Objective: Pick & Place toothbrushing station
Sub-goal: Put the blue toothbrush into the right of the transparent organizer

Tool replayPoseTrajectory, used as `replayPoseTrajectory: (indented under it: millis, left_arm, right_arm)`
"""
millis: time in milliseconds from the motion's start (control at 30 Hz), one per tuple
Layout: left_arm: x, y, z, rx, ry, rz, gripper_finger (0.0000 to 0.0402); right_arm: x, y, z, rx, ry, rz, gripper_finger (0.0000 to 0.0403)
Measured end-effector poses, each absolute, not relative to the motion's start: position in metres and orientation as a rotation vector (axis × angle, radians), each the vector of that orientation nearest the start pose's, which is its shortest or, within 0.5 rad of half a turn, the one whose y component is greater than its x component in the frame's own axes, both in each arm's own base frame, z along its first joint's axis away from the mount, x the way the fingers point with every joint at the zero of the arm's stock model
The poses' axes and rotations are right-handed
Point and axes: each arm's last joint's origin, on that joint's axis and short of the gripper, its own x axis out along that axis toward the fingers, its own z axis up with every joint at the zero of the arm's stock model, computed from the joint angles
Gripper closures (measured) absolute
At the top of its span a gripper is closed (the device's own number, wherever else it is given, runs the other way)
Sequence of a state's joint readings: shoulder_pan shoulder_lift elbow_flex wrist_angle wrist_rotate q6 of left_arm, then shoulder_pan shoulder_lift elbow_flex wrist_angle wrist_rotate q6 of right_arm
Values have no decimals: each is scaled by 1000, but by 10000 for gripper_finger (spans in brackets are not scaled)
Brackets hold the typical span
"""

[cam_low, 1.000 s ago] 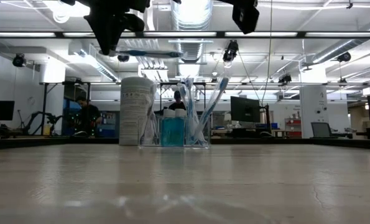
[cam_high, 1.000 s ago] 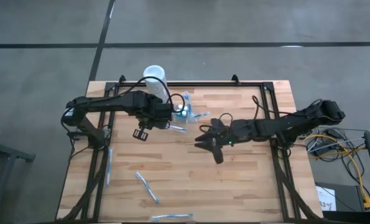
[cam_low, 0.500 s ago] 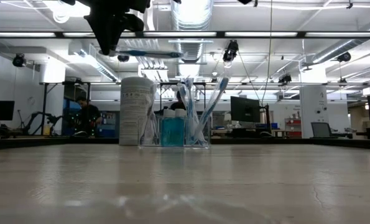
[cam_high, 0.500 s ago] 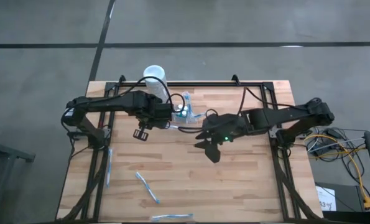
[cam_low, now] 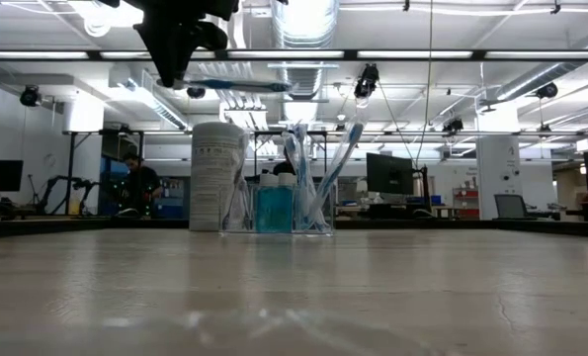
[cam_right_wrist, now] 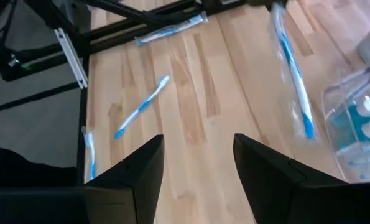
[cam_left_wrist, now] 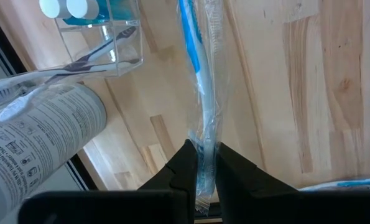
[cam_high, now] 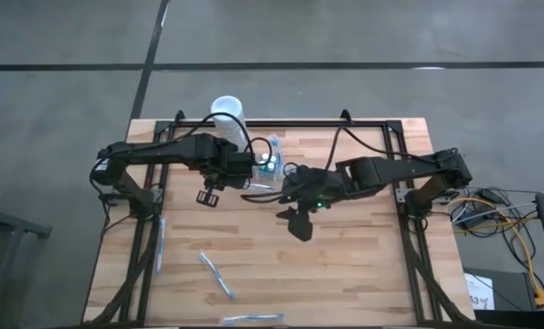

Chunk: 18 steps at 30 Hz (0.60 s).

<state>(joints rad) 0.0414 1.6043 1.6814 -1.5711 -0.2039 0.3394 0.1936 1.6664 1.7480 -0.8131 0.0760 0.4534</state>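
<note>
Right hand (cam_high: 286,193) moved closer to the clear holder (cam_high: 270,163), fingers spread, empty, left hand (cam_high: 245,184) pinching a wrapped toothbrush (cam_left_wrist: 202,93) above the tabletop (cam_high: 363,265)

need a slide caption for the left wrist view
Left tool shut on a wrapped toothbrush, held above the wooden table near the clear holder and white cylinder.

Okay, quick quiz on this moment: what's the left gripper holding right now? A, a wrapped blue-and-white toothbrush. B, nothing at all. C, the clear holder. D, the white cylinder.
A: in the left wrist view the left gripper is pinched shut on a wrapped toothbrush, raised off the wood, while the white cylinder and the clear holder stand apart from it.
</note>
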Motion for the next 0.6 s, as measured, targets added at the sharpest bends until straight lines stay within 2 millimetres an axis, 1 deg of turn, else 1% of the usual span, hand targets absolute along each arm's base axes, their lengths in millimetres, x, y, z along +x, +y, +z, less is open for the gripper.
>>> replayPoseTrajectory:
  millis: [67,100,233,367,500,600]
  left_arm:
    - [275,17,350,394,1516,-57,356]
    - [275,17,350,394,1516,-57,356]
    - [275,17,350,394,1516,-58,356]
    - [275,17,350,395,1516,-57,356]
    - [275,17,350,399,1517,-53,356]
    - [275,17,350,399,1517,-52,356]
  right_arm:
    - [354,68,384,317,735,-10,219]
    - [354,69,385,272,740,37,220]
    - [355,72,388,-13,734,253,219]
    - [350,72,392,-236,730,362,218]
    - [345,70,401,-268,731,358,222]
    - [340,66,401,-263,791,229,222]
